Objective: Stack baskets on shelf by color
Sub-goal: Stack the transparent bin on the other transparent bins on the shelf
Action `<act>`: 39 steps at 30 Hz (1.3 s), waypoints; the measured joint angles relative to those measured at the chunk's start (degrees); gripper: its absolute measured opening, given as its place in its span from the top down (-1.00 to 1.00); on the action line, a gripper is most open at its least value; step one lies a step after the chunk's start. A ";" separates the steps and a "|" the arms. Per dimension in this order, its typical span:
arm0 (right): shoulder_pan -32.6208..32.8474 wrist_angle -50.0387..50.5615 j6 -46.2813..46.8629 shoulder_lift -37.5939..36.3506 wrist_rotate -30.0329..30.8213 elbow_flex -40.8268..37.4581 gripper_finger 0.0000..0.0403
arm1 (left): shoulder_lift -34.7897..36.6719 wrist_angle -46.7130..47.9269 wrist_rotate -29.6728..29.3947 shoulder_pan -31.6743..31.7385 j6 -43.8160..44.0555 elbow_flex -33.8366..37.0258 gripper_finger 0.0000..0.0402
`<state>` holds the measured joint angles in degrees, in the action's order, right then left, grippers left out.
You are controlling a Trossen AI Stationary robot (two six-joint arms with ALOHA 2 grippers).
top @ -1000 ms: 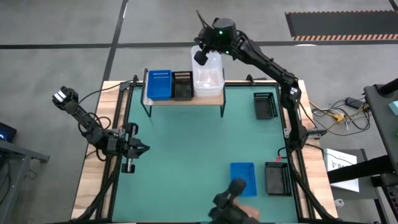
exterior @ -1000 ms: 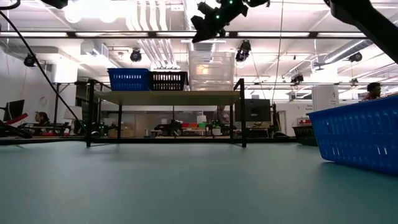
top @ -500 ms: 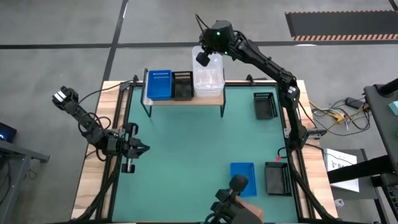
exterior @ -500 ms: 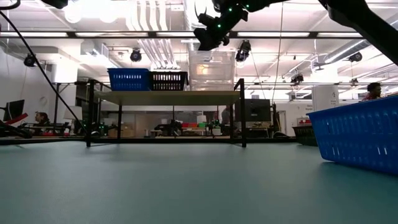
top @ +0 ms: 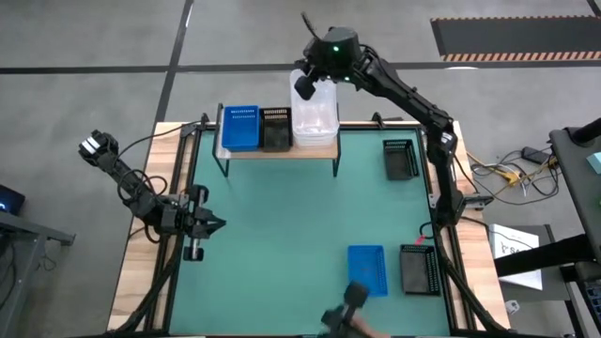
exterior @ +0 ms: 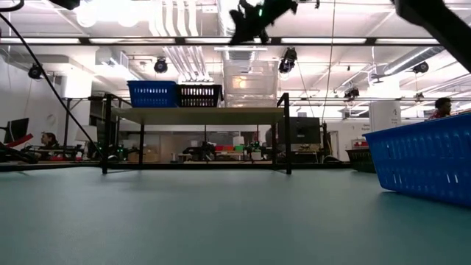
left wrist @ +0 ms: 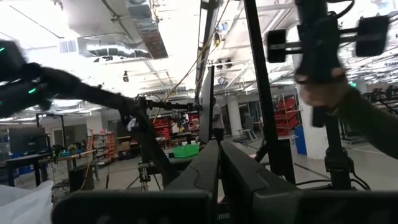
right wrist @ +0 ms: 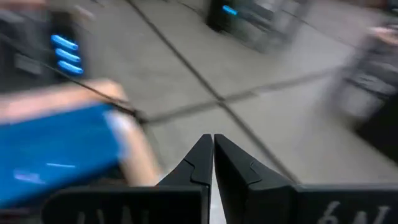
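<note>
The shelf (top: 278,150) stands at the table's far edge. On its wood top sit a blue basket (top: 239,127), a black mesh basket (top: 275,128) and a stack of clear baskets (top: 315,117); the low view shows them side by side (exterior: 251,83). My right gripper (top: 304,86) hangs shut above the clear stack, clear of it (exterior: 250,16). A blue basket (top: 366,269) and two black ones (top: 419,270) (top: 401,160) lie on the green mat. My left gripper (top: 212,223) waits shut by the left edge.
A person's hand with a dark object (top: 349,314) is at the table's near edge, close to the blue basket on the mat. That basket fills the low view's right side (exterior: 423,158). The mat's middle (top: 282,225) holds nothing.
My right gripper dipped slightly toward the clear stack, then rose back up. The person's hand with the dark object drew back from the blue basket toward the near edge. The baskets kept their places.
</note>
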<state>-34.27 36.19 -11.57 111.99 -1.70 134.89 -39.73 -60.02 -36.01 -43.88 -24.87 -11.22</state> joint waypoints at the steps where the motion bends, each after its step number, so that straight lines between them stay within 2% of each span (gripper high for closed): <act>1: 0.58 0.29 1.04 -0.71 -2.69 0.08 0.96 | 0.03 -0.03 0.00 0.00 -0.10 0.00 1.00; 4: 3.04 3.47 4.21 -2.13 -5.30 0.24 0.91 | 0.25 -0.01 0.00 0.00 -1.04 0.00 1.00; 8: 6.75 9.58 11.90 -2.35 -2.26 0.05 0.73 | 0.47 0.00 0.00 0.00 -1.09 0.00 1.00; 12: 11.30 13.73 18.16 -2.33 7.02 0.11 0.49 | 0.47 0.02 0.00 0.00 -1.10 0.00 1.00; 16: 14.50 20.19 21.09 -2.26 21.21 0.09 0.32 | 0.49 0.02 0.00 0.00 -1.09 0.00 1.00; 18: 15.19 22.37 22.96 -2.26 24.53 0.07 0.27 | 0.50 0.02 0.00 -0.01 -1.08 0.02 1.00; 26: 18.23 24.60 27.17 -0.76 23.72 0.02 0.23 | -0.21 0.04 0.00 -0.02 -0.97 0.05 1.00; 28: 18.75 24.85 19.80 -0.73 21.90 0.02 0.24 | -0.37 0.04 0.01 -0.02 -0.97 0.09 1.00; 31: 19.19 32.03 -4.21 -1.25 13.86 0.07 0.26 | -0.49 0.06 0.02 -0.02 -0.93 0.09 1.00; 32: 19.31 35.12 -9.17 -1.32 12.66 0.03 0.27 | -0.49 0.04 0.02 -0.02 -0.93 0.09 1.00; 34: 19.33 34.40 -9.56 -1.32 13.58 -0.02 0.30 | -0.46 0.05 0.02 -0.02 -0.93 0.09 1.00; 39: 17.16 35.49 -8.35 -1.28 10.28 -0.02 0.37 | -0.34 0.04 0.02 -0.02 -0.97 0.04 1.00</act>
<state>-17.11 71.68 -19.93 110.72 8.58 134.87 -40.07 -59.99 -35.99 -43.90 -25.85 -11.18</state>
